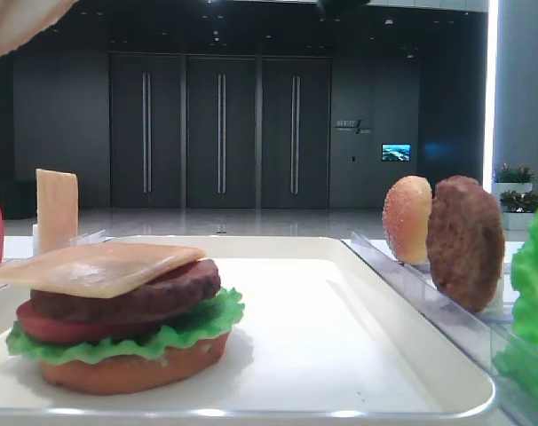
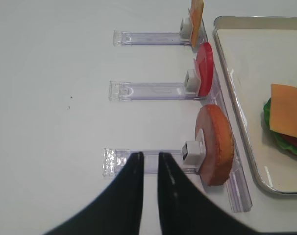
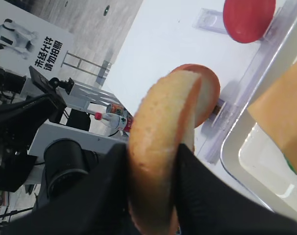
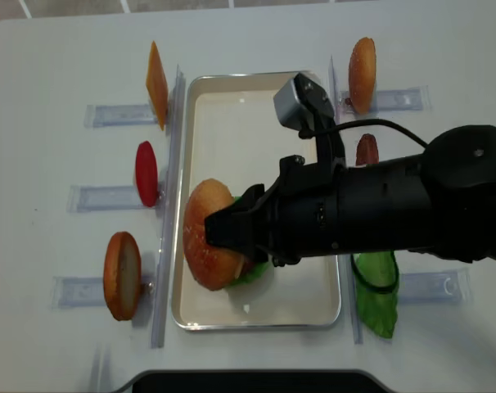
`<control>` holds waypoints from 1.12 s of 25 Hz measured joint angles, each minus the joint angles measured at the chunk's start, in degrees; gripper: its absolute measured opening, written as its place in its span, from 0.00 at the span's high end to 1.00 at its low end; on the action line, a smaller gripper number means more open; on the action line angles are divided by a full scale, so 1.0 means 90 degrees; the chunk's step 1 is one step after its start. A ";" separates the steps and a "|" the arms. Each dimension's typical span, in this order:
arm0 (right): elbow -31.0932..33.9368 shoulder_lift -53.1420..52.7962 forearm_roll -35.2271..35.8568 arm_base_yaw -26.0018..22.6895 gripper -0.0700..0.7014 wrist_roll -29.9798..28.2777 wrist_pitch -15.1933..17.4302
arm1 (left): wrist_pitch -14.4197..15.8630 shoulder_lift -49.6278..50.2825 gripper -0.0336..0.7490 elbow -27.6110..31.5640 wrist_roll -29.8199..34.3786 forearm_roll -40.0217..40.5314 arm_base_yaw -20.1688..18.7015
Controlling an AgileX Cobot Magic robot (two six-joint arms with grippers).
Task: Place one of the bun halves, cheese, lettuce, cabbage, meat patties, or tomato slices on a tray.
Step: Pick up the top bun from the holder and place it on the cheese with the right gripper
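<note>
My right gripper (image 3: pixel 153 152) is shut on the golden-brown bun half (image 3: pixel 160 137), held on edge between the black fingers. From overhead, that bun half (image 4: pixel 203 246) hangs over the burger stack on the cream tray (image 4: pixel 313 315). The stack (image 1: pixel 118 319) is an orange bottom bun, lettuce (image 1: pixel 211 324), a tomato slice, a meat patty (image 1: pixel 154 297) and cheese (image 1: pixel 100 266) on top. My left gripper (image 2: pixel 149 159) is shut with nothing in it, held well above the table, short of the clear rack left of the tray (image 2: pixel 236 98).
Clear racks flank the tray. The left one holds a cheese slice (image 4: pixel 156 82), a tomato slice (image 4: pixel 146 173) and an orange bun (image 4: pixel 122 274). The right one holds a paler bun (image 4: pixel 362 62), a patty (image 4: pixel 367 150) and lettuce (image 4: pixel 376 286).
</note>
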 joint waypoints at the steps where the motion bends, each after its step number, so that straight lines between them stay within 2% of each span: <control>1: 0.0000 0.0129 0.0229 0.0000 0.63 -0.0211 0.0117 | 0.0000 0.0000 0.86 0.0000 0.0000 0.0000 0.0000; 7: 0.0000 0.0936 0.0508 -0.0230 0.63 -0.0716 0.0673 | 0.0000 0.0000 0.86 0.0000 0.0000 0.0000 0.0000; 13: -0.0007 0.1225 0.0527 -0.0664 0.63 -0.1027 0.0928 | 0.0000 0.0000 0.86 0.0000 0.0000 0.0000 0.0000; 23: -0.0771 0.1824 0.0534 -0.0757 0.63 -0.1044 0.1615 | 0.0000 0.0000 0.86 0.0000 0.0000 0.0000 0.0000; 28: -0.0805 0.2083 0.0536 -0.0757 0.63 -0.1060 0.1804 | 0.0000 0.0000 0.86 0.0000 0.0000 0.0000 0.0000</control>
